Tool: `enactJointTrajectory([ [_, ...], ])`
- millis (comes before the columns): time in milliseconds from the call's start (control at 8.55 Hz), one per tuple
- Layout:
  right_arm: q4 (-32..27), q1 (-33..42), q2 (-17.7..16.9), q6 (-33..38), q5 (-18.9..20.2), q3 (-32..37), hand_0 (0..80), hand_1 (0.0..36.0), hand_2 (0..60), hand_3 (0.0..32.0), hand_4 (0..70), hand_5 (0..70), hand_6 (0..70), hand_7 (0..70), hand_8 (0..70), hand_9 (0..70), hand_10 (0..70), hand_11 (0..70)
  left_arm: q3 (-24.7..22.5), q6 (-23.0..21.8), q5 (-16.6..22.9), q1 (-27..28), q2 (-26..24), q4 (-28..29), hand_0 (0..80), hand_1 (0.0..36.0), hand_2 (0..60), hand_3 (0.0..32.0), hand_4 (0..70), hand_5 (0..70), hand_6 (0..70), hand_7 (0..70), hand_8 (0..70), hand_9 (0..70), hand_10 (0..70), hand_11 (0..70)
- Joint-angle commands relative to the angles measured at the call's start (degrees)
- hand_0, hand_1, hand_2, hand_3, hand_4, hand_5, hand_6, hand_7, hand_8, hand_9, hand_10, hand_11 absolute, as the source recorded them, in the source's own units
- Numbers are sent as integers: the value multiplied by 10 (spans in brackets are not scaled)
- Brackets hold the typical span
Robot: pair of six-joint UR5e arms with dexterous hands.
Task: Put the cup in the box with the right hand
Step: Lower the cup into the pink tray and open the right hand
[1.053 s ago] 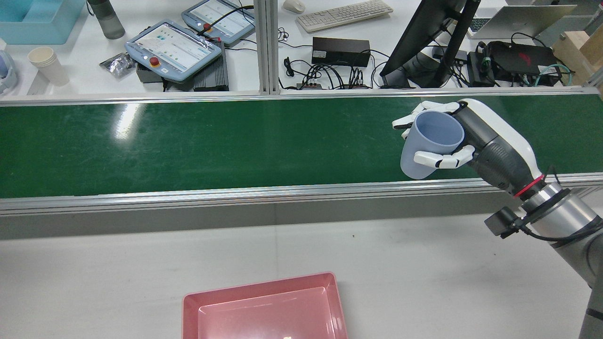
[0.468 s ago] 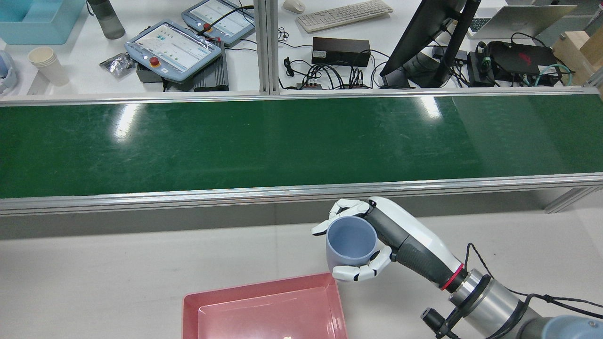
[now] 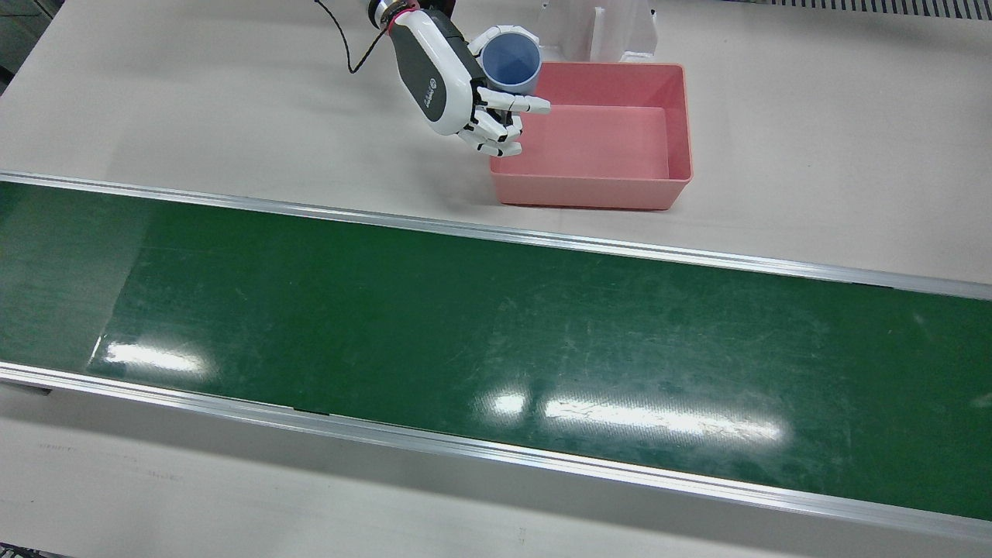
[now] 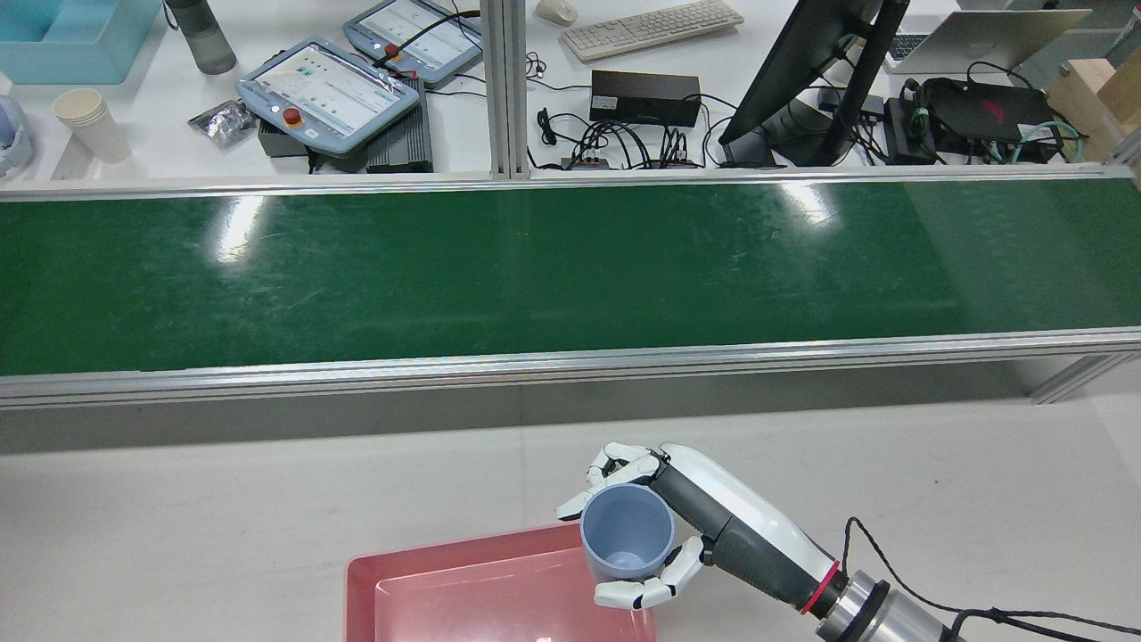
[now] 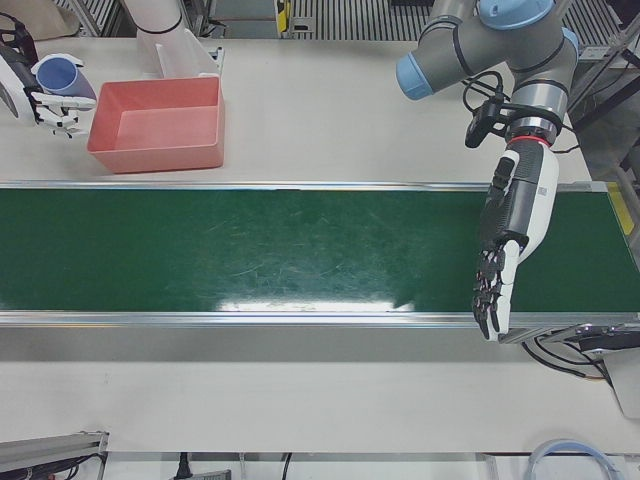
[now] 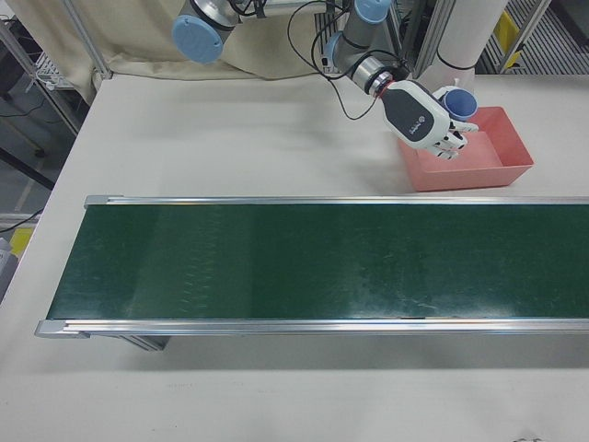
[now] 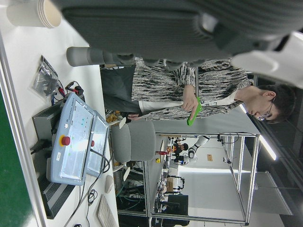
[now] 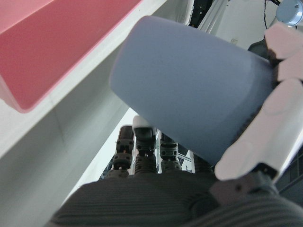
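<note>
My right hand [image 3: 446, 74] is shut on a pale blue cup [image 3: 510, 62], mouth up, and holds it just above the corner of the pink box [image 3: 589, 190] nearest the right arm. In the rear view the cup [image 4: 627, 539] overlaps the box's far right rim [image 4: 499, 544], with the hand [image 4: 713, 517] to its right. The right hand view shows the cup [image 8: 189, 90] in the fingers beside the box wall [image 8: 57, 47]. My left hand [image 5: 505, 235] is open and empty, fingers pointing nearly level over the belt's operator-side edge.
The green conveyor belt [image 3: 496, 325] runs across the table between the box and the operators' side. A white arm pedestal [image 3: 597, 31] stands right behind the box. Beyond the belt is a desk with teach pendants [image 4: 325, 89] and a monitor [image 4: 802, 80].
My right hand has carried the cup from above the belt's right part back over the white table, leftward and down, to the box's far right corner. The grip has not changed.
</note>
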State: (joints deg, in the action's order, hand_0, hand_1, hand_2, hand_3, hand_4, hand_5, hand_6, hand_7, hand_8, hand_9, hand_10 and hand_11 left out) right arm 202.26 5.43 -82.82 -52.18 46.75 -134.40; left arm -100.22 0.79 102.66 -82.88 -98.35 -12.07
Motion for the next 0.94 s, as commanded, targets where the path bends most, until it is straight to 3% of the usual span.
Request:
enactJointTrajectory([
  [0, 1, -8, -1, -4, -1, 7, 466, 125, 0, 0, 0, 52, 63, 200, 108, 196, 9, 22, 0, 0, 0, 0, 0, 0, 0, 0, 0, 0, 0, 0, 0, 0, 0, 0, 0, 0],
  [117, 1, -8, -2, -4, 0, 8, 462, 122, 0, 6, 0, 41, 1, 0, 37, 58, 0, 0, 0, 0, 0, 0, 0, 0, 0, 0, 0, 0, 0, 0, 0, 0, 0, 0, 0, 0],
  [819, 1, 47, -9, 22, 10, -28, 462, 128, 13, 56, 0, 48, 10, 21, 83, 99, 0, 0, 0, 0, 0, 0, 0, 0, 0, 0, 0, 0, 0, 0, 0, 0, 0, 0, 0, 0],
])
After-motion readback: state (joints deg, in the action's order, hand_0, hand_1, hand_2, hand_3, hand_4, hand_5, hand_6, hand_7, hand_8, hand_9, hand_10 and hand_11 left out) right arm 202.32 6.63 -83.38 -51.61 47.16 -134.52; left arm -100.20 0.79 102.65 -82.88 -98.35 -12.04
